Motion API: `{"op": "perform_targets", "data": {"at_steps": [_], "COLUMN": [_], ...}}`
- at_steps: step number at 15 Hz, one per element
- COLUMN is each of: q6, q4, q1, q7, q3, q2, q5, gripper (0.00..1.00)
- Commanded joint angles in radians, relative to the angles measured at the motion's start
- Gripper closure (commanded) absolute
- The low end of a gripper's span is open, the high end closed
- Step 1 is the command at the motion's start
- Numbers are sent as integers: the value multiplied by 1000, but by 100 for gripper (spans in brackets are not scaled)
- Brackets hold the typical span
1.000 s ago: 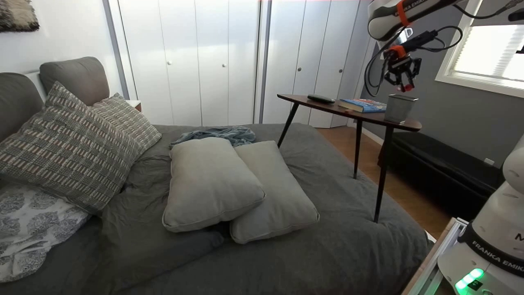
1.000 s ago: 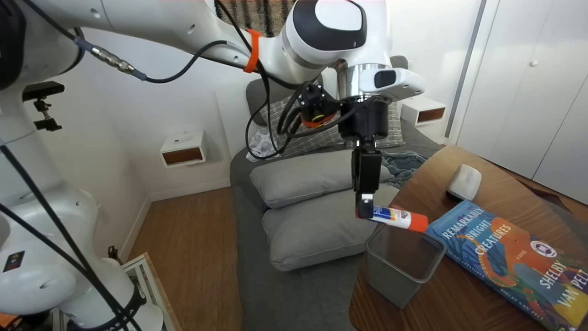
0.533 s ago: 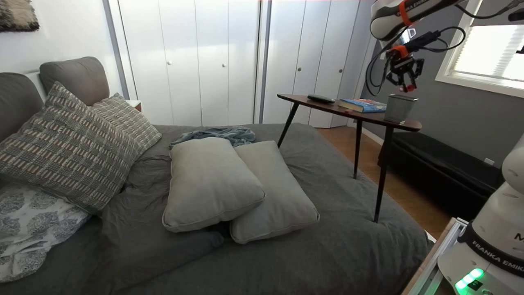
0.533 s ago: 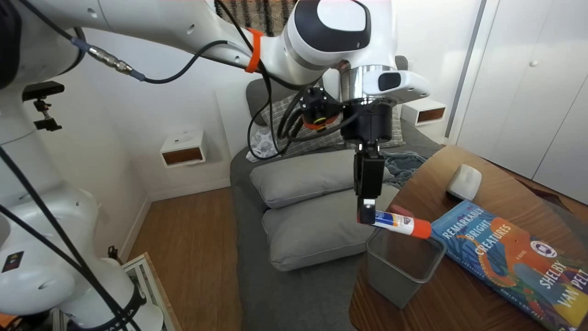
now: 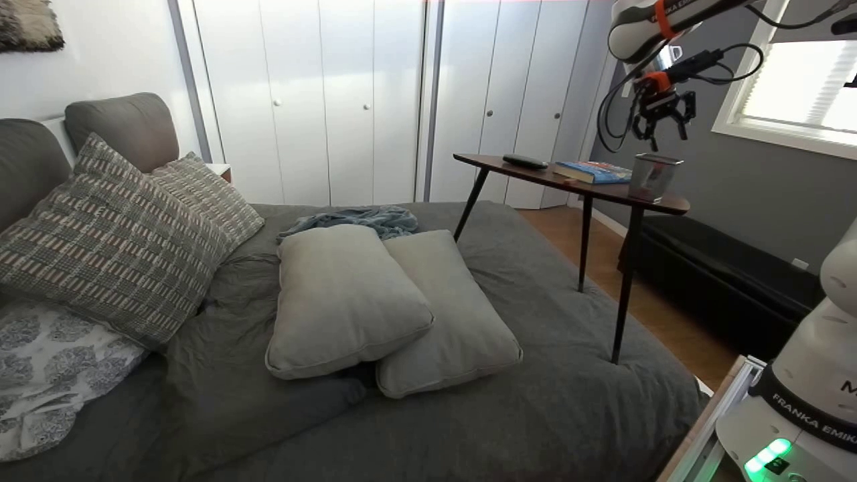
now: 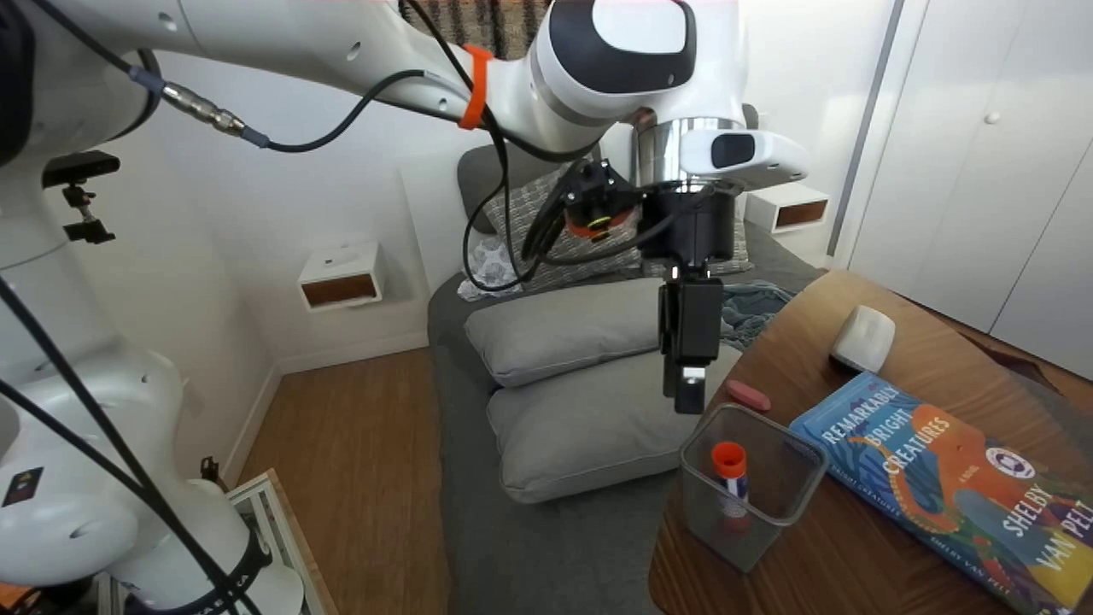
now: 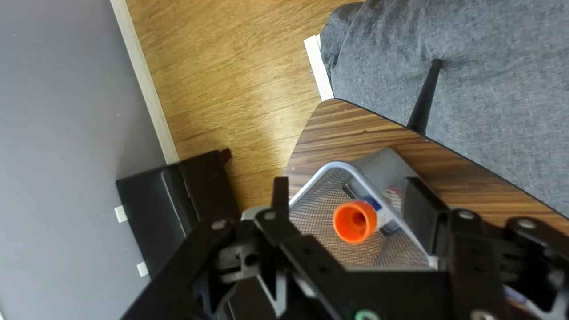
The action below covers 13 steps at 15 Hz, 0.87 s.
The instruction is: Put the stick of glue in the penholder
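Bed (image 5: pixel 569 428): grey-covered, filling much of the foreground in an exterior view, with patterned cushions (image 5: pixel 114 241) leaning at its head
Robot arm (image 6: pixel 299 38): white, with an orange band (image 6: pixel 476 88), stretched out with its wrist turned downward
Table (image 6: pixel 803 342): brown wood-grain top with rounded corners on slim dark legs (image 5: pixel 625 288), one of which meets the bed in the wrist view
Plain cushions (image 5: pixel 348 301): two, pale grey, overlapping on the bed near the table
Book (image 6: pixel 948 478): flat on the table, cover up, lettered "Remarkably Bright Creatures", just beside the penholder (image 6: pixel 768 530); whether the two touch cannot be told
Gripper (image 7: pixel 349 195): black, pointing down, its fingers (image 7: pixel 421 213) just above the penholder in both exterior views
Jaws: spread wide, a broad gap across them in the wrist view, with hold of nothing
Penholder: grey, mesh-walled, open at the top with a pale rim, upright on the table close to one corner of it
Rounded item (image 6: pixel 864 337): pale on its upper side in an exterior view, on the table near the top edge of the book; too plain to name
Glue stick (image 6: pixel 733 487): inside the penholder, close to upright, orange end up and blue-and-white label below, apart from the gripper; whether it touches the bottom cannot be told
Pink item (image 6: pixel 748 395): small and oval, on the table near a corner of the book
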Motion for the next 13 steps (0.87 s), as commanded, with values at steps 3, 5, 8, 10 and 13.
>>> {"op": "perform_targets", "data": {"at_steps": [3,5,8,10,13], "q6": [87,185,268,306,299], "q4": [-18,-53,-66,-40,-10], "q1": [-4,6,24,45,43], "q7": [4,-2,-31,-57,-58], "q3": [1,10,37,67,79], "q2": [-51,-105,-158,-159,-139], "q5": [1,-48,-108,-115,-87], "gripper": [0,0,0,0,0]}}
